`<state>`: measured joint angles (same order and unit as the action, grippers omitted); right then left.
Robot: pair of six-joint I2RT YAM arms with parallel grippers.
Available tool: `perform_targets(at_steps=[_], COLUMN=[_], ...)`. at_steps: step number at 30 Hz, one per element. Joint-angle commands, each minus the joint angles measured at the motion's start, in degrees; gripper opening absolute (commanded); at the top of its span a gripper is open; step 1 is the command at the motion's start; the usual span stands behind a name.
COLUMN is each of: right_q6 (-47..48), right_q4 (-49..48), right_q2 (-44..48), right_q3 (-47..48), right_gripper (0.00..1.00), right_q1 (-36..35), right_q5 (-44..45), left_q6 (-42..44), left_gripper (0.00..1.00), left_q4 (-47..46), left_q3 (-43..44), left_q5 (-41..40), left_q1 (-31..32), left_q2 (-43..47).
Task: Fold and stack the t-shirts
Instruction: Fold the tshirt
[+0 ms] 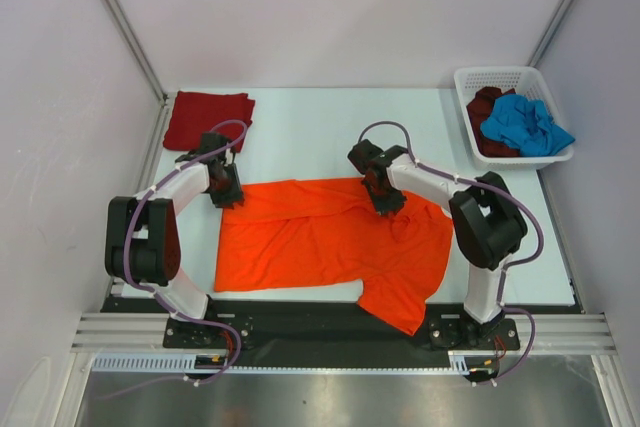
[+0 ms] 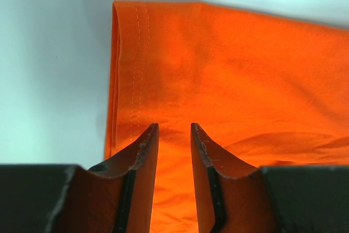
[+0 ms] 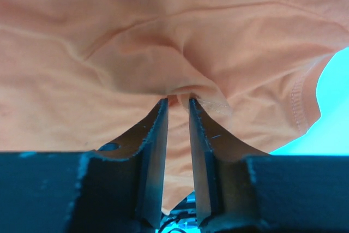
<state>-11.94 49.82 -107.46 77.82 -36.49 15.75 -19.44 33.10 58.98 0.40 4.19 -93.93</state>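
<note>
The bright orange t-shirt (image 1: 320, 242) lies spread on the table, its top edge folded over and one sleeve hanging off the near edge. My left gripper (image 1: 228, 197) is at its far left corner. In the left wrist view the gripper (image 2: 174, 126) is slightly open above the flat orange cloth (image 2: 245, 69). My right gripper (image 1: 388, 207) is at the shirt's far edge. In the right wrist view it (image 3: 179, 101) is slightly open over a puckered fold of the orange cloth (image 3: 109, 36). The dark red t-shirt (image 1: 208, 117) lies folded at the far left.
A white lattice basket (image 1: 500, 74) at the far right holds the crumpled blue t-shirt (image 1: 525, 125) and the dark maroon t-shirt (image 1: 487, 107). Frame posts stand at both far corners. The table's black near edge runs by the arm bases.
</note>
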Motion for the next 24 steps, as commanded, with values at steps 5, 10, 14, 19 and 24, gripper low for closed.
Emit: perform_targets(at_steps=[5,10,14,19,24], right_q6=[1.8,2.3,1.5,0.2,-0.1], right_q4=[-3.4,-4.9,-3.5,-0.5,-0.1], right_q2=[-3.5,-4.2,-4.5,-0.6,1.5], right_q3=[2.2,1.9,3.7,4.8,3.0], right_gripper=[0.29,0.32,0.37,0.33,0.26], right_q1=[-0.3,-0.2,-0.4,-2.2,-3.6], right_q5=[3.6,4.0,6.5,6.2,3.9], left_q6=[1.2,1.0,1.0,1.0,0.8], left_gripper=[0.36,0.36,0.35,0.35,0.36], left_q4=[-0.8,-0.8,-0.7,-0.7,-1.0], left_q3=[-0.7,-0.8,-0.5,-0.7,-0.8], left_q5=[-0.2,0.0,0.1,0.0,0.2], left_q1=[0.3,0.3,0.3,0.3,0.3], left_q2=[3.5,3.5,3.3,3.7,3.4])
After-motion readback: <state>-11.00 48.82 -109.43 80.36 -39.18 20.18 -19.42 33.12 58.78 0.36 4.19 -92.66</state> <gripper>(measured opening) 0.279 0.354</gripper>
